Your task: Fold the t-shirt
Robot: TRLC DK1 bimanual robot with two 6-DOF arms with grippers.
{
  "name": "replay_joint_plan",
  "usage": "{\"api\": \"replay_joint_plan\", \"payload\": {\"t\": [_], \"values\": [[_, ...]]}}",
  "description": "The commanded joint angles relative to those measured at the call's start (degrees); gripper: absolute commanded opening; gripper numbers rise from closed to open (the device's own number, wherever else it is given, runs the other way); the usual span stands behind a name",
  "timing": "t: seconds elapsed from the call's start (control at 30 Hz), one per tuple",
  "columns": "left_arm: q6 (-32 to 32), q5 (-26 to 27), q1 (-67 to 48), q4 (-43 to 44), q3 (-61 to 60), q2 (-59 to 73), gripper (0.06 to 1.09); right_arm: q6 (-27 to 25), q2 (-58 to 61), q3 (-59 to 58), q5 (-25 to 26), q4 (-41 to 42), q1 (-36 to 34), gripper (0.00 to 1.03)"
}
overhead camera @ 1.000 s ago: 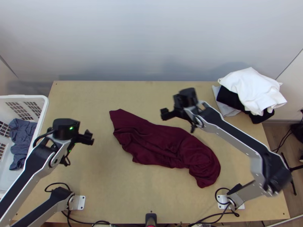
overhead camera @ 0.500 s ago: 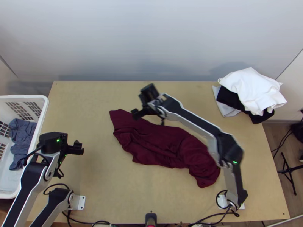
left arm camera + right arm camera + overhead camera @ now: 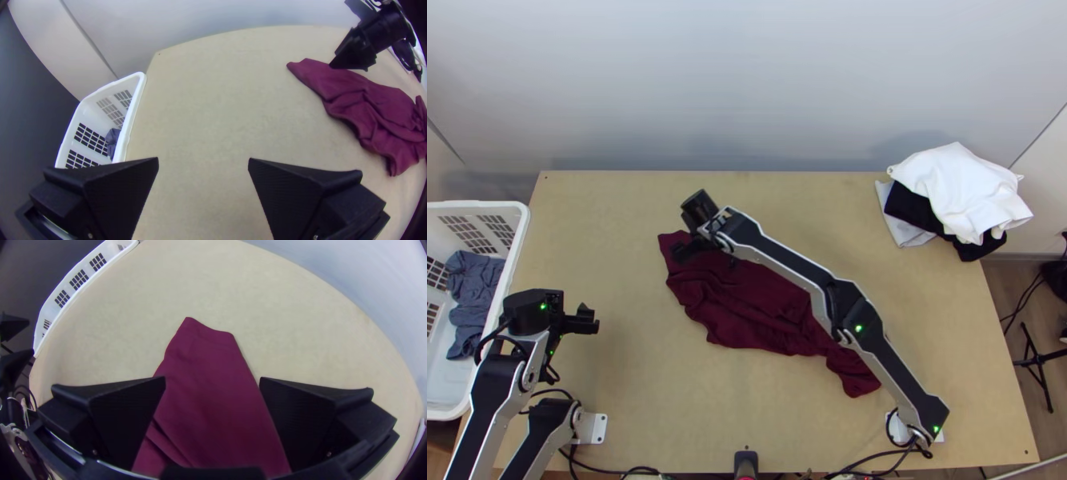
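You're hovering right gripper (image 3: pixel 212 389), spread wide, over far-left end of maroon t-shirt (image 3: pixel 763 308), long axis slanting toward near right; left gripper (image 3: pixel 203 164), also wide, sitting farther off

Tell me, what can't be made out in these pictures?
- Top view: part of the maroon shirt, behind the right arm.
- Top view: the basket's far side, cut off by the left edge.
- Top view: much of the black cloth, under white cloth.
- Left wrist view: the shirt's collar, lost among folds.
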Motion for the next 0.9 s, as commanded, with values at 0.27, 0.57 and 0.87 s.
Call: {"api": "replay_joint_plan", "payload": {"t": [0.27, 0.57, 0.87], "values": [[0.17, -0.14, 0.53, 1.58, -0.42, -1.69, 1.04, -0.73, 6.98, 2.97, 3.43, -0.03, 0.94, 0.98], [0.17, 0.12, 0.53, 2.02, 0.29, -1.6, 1.04, -4.51, 6.72, 3.23, 6.16, -0.21, 1.46, 0.03], [1.49, 0.56, -1.31, 4.04, 0.72, -0.81, 1.04, -5.39, -2.33, 2.97, 6.42, -0.3, 1.99, 0.03]]}}
